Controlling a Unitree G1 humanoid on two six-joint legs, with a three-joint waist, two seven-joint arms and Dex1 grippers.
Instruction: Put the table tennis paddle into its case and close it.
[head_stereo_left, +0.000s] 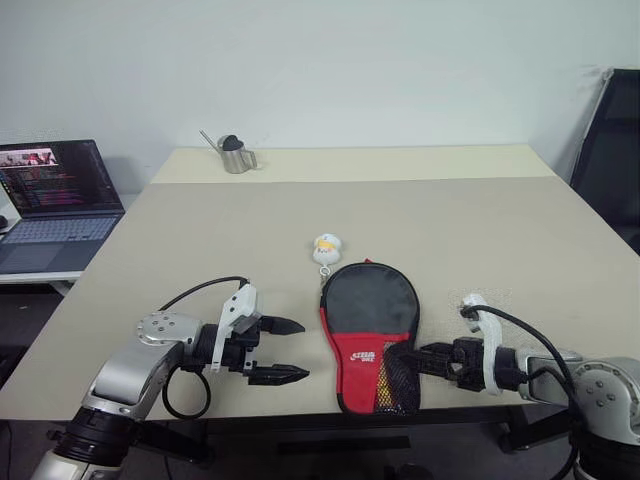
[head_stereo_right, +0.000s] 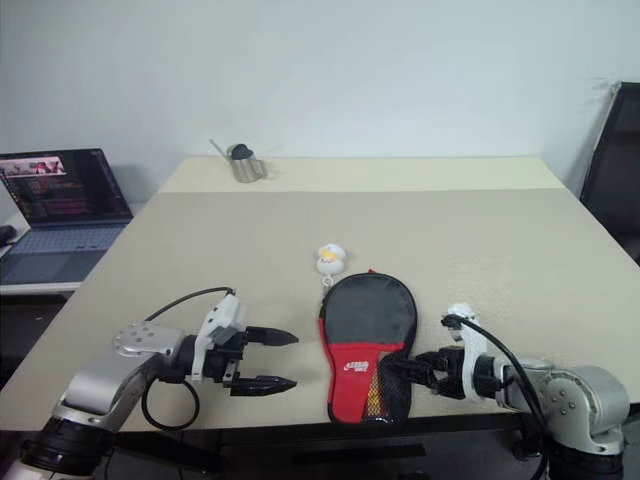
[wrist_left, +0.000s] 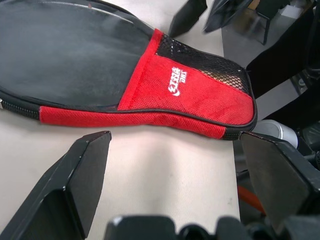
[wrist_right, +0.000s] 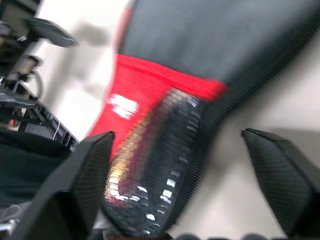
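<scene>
1. The table (head_stereo_left: 500, 230) carries the case (head_stereo_left: 368, 330) flat near its front edge, handle end toward that edge.
2. The left gripper (head_stereo_left: 288, 350), fingers spread, hovers just beside the case's left side (not touching).
3. The right gripper (head_stereo_left: 425, 358), fingers spread, sits at the case's mesh handle end.
4. A ball charm (head_stereo_left: 326, 248) lies just behind the case.

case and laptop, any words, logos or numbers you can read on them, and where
Black paddle-shaped fabric case: white logo with lettering on its red panel, too small and skewed to read for certain.
Open dark laptop: lines of coloured text on the screen, too small to read.
White-yellow ball charm: no legible text.
Nothing else carries readable text.
</scene>
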